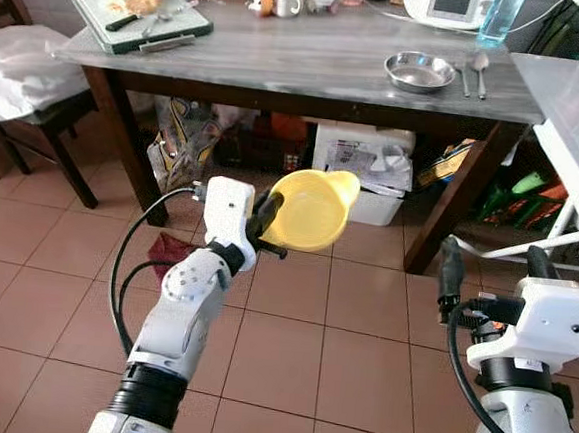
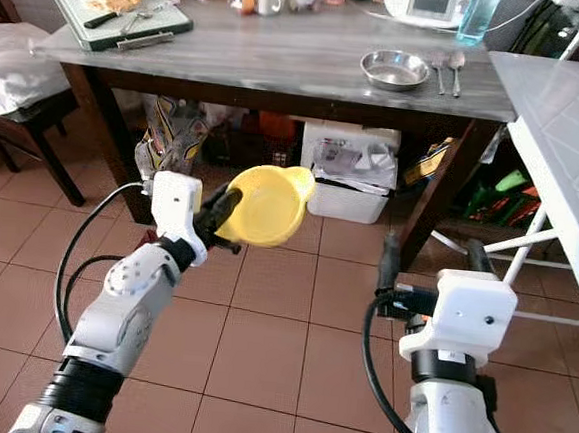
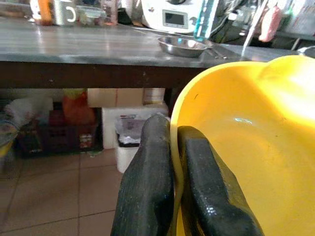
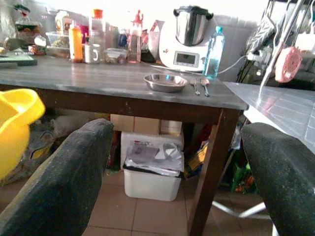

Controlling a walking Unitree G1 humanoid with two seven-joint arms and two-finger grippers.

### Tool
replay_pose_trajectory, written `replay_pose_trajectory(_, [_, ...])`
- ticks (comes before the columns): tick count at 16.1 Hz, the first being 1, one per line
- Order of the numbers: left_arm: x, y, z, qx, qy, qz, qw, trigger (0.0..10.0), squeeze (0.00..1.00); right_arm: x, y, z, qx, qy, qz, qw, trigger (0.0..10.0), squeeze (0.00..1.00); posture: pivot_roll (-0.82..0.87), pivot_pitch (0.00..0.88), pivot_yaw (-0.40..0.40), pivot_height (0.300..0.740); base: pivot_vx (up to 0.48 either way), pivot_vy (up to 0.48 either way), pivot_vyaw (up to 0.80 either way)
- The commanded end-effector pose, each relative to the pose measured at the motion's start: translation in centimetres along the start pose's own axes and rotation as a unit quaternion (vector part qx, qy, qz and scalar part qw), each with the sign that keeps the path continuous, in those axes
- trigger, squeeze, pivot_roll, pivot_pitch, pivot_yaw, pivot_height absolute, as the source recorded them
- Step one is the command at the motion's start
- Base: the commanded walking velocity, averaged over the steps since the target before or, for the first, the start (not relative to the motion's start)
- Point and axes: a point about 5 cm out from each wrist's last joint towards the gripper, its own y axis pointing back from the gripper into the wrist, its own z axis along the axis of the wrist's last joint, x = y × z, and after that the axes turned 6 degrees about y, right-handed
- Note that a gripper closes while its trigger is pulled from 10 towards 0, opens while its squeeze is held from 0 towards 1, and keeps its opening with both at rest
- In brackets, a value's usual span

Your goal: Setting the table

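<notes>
Over on the far left a chair [image 1: 37, 106] with a white plastic bag on it stands beside the table [image 1: 301, 67], and on the table's far left corner sits a cutting board [image 1: 144, 20] with food scraps and a knife on it. Nearer, over the tiled floor [image 1: 289, 347], the left gripper [image 1: 265, 218] is pinching the rim of a yellow bowl [image 1: 313, 210]; the left wrist view has its two black fingers [image 3: 147, 182] pressed together on either side of the thin plastic wall. The bowl is tipped on edge, its hollow facing the robot, and it hangs slightly above the level of the table's top and short of its near edge.

What the coming move turns on, I'd say, is that the table surface lies ahead of and slightly below the bowl, so the left arm must reach forward over the near edge before anything can be set down. The bare stretch of grey tabletop straight beyond the bowl looks the easiest landing place.

Further right on the table a metal dish [image 1: 419, 71] rests with a fork and spoon [image 1: 474, 73] just beside it, and bottles, a mug and a white appliance [image 1: 449, 5] line the far edge. Under the table a white bin [image 1: 367, 183] and bags crowd the floor. On the near right the right gripper [image 1: 496, 268] hangs idle, fingers spread wide, next to a second, pale table [image 1: 578, 119].
</notes>
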Motion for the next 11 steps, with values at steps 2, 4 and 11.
replay_pose_trajectory(2, [0.0, 0.1, -0.2, -0.001, -0.004, -0.003, 1.0, 10.0, 0.0, -0.2, 0.1, -0.6, 0.009, 0.001, -0.005, 1.0, 10.0, 0.0, -0.04, 0.099, 0.012, 0.714, 0.296, 0.0, 0.0])
replay_pose_trajectory(4, [-0.3, 0.2, -0.5, 0.004, 0.001, -0.008, 1.0, 10.0, 0.0, 0.0, 0.0, -1.0, 0.011, 0.004, -0.007, 1.0, 10.0, 0.0, -0.04, 0.093, 0.005, 0.714, 0.302, 0.0, 0.0])
replay_pose_trajectory(11, [0.6, 1.3, -2.0, 0.017, -0.012, 0.009, 1.0, 10.0, 0.0, -1.7, 1.6, -2.5, 0.046, -0.045, -0.073, 0.995, 10.0, 0.0, -0.05, 0.084, 0.004, 0.714, 0.301, 0.0, 0.0])
